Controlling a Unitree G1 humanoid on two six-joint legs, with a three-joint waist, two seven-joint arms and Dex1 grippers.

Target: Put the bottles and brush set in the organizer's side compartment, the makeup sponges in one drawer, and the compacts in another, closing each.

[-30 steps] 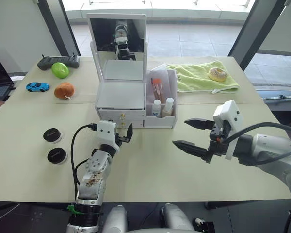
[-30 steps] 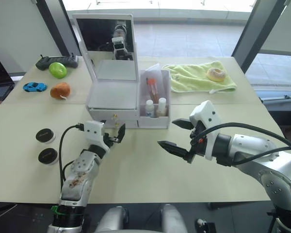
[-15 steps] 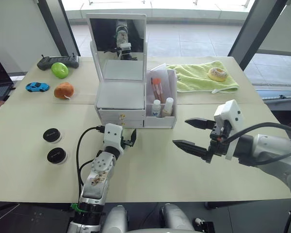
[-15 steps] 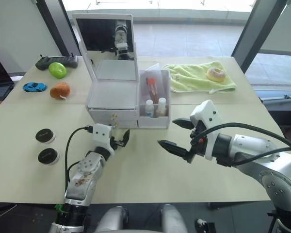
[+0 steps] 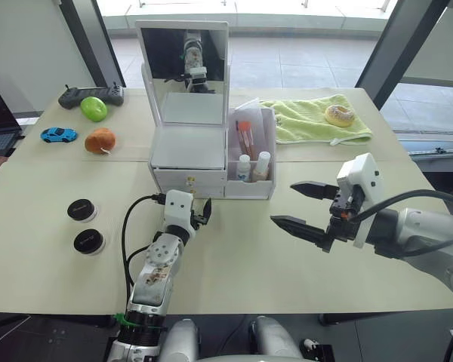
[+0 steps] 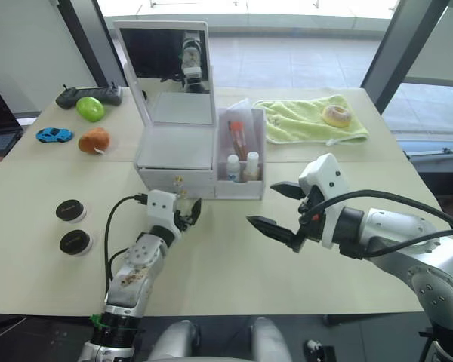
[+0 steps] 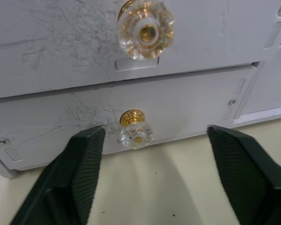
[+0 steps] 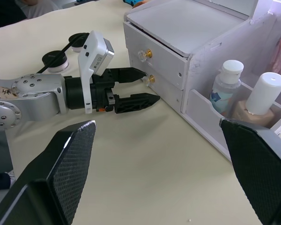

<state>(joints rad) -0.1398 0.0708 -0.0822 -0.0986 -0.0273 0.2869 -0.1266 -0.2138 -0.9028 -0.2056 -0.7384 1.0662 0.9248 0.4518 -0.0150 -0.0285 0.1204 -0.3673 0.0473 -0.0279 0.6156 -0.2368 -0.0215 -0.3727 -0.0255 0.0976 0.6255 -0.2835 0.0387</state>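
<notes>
Since a second ago my left gripper (image 7: 145, 180) has slid right to bracket the lower drawer knob (image 7: 136, 133) with fingers apart, my right gripper (image 5: 306, 205) idling wide open, bottles (image 5: 253, 167) already in the side compartment, compacts (image 5: 84, 226) still out on the table (image 5: 234, 264).

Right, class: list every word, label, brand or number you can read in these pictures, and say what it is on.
None can be read.
Small bottle: a blue label, print too small to read.
Two black compacts: a faint mark on each lid, too small to read.
Drawers: no lettering.
</notes>
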